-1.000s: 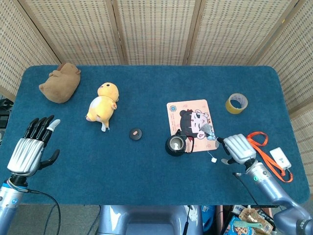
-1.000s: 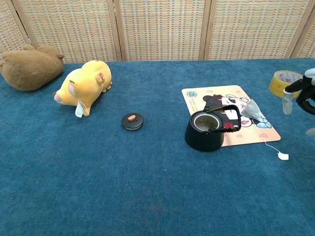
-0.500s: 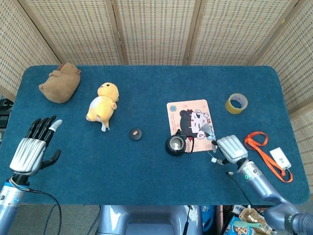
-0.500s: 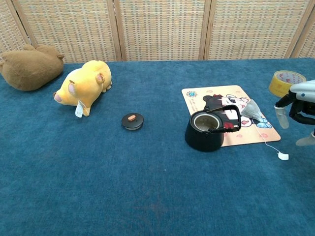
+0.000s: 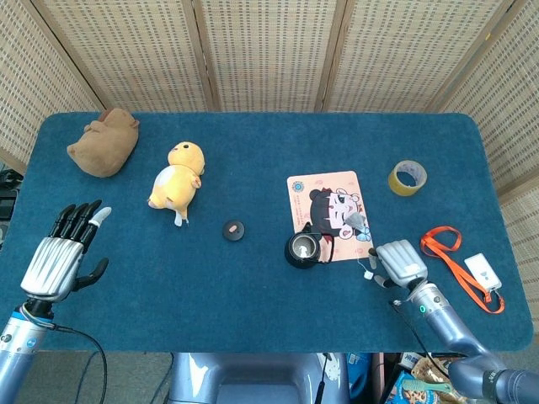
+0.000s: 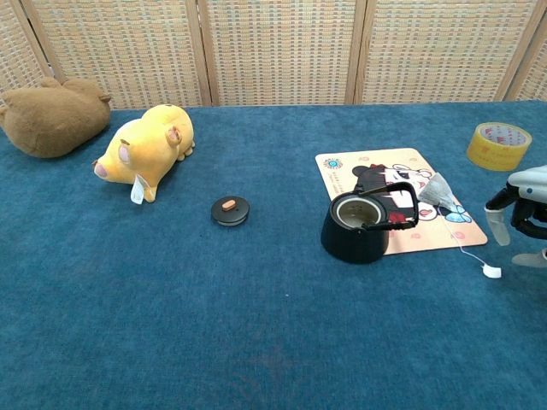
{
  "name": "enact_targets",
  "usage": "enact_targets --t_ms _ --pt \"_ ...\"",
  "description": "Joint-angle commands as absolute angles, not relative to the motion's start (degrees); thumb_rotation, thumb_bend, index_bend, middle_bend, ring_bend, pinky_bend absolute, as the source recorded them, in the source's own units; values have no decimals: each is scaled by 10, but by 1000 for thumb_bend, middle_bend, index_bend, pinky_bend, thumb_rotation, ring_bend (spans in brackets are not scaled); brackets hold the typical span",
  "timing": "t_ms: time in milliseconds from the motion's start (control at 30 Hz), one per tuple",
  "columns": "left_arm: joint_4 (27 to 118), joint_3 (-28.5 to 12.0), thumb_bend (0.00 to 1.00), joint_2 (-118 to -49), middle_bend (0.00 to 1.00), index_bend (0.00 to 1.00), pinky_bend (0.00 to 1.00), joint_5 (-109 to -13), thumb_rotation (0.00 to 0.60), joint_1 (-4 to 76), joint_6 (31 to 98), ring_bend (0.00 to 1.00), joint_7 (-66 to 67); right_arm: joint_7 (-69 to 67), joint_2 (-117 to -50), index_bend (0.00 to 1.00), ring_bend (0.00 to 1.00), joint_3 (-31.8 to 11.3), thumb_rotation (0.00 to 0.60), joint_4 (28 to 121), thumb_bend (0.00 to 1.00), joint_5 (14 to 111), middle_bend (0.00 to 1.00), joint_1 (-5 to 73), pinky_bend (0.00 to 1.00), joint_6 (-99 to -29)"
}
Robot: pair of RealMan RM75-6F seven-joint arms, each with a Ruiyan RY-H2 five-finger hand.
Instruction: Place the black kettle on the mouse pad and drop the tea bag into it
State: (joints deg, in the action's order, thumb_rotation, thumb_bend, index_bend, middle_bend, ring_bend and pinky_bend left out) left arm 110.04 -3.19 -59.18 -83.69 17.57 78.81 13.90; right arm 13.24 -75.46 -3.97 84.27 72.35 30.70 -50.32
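The black kettle (image 5: 303, 248) (image 6: 359, 226) stands lidless at the near left corner of the cartoon mouse pad (image 5: 330, 202) (image 6: 402, 171), partly over its edge. The grey tea bag (image 5: 358, 221) (image 6: 438, 190) lies on the pad's right side. Its string runs off the pad to a white tag (image 6: 491, 271) on the cloth. My right hand (image 5: 400, 263) (image 6: 520, 212) hovers just right of that tag with its fingers pointing down, holding nothing. Far left, my left hand (image 5: 55, 261) is empty with fingers spread.
The kettle's lid (image 5: 233, 230) (image 6: 231, 210) lies left of the kettle. A yellow plush (image 5: 178, 181) and a brown plush (image 5: 104, 141) sit far left. A tape roll (image 5: 407, 178), an orange lanyard (image 5: 450, 252) and a white device (image 5: 482, 269) lie right.
My right hand has come down and moved left toward the tea bag's tag. The kettle, tea bag and left hand have barely moved.
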Motion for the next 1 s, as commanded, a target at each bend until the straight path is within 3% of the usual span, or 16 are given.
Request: enact_targets --t_ms 33,1000 --pt "1099 -33 392 -593 0 0 0 -837 600 177 784 0 138 140 -758 584 997 -37 600 844 436 717 932 306 1000 -504" --pt "1087 -35 392 -595 0 0 0 -844 600 176 767 0 120 215 -800 584 997 -31 600 831 436 639 926 320 1000 -498"
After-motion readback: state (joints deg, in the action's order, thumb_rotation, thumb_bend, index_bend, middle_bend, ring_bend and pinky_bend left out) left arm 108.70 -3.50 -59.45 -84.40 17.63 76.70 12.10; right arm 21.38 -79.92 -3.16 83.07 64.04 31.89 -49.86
